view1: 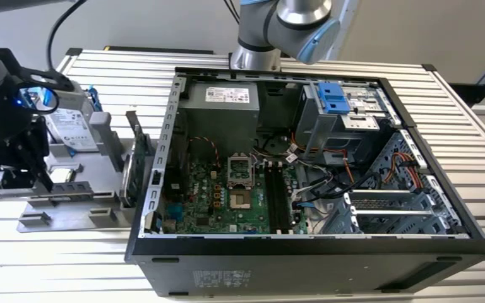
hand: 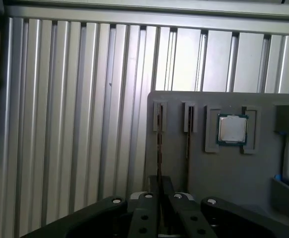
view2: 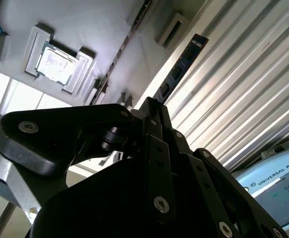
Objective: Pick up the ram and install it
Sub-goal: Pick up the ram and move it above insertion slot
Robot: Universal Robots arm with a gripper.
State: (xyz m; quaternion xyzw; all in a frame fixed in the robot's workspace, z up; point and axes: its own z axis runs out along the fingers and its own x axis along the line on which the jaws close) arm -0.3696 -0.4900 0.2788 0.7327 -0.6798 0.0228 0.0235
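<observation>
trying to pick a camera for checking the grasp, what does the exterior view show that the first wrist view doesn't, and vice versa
Exterior view: the open computer case with its motherboard, to the exterior view's right of the gray fixture.
First wrist view: the ram on edge in the gripper, lifted out of its fixture slot, a second stick in the next slot, and a processor chip in its recess.
Both: gripper, gray fixture, hard drive, slatted table.

We are looking at a robotics lab bench: a slatted aluminium table [view1: 141, 63] carries an open computer case [view1: 310, 265] and a grey parts fixture [view1: 65, 218], with an industrial robot arm [view1: 285, 25] at its back edge.
</observation>
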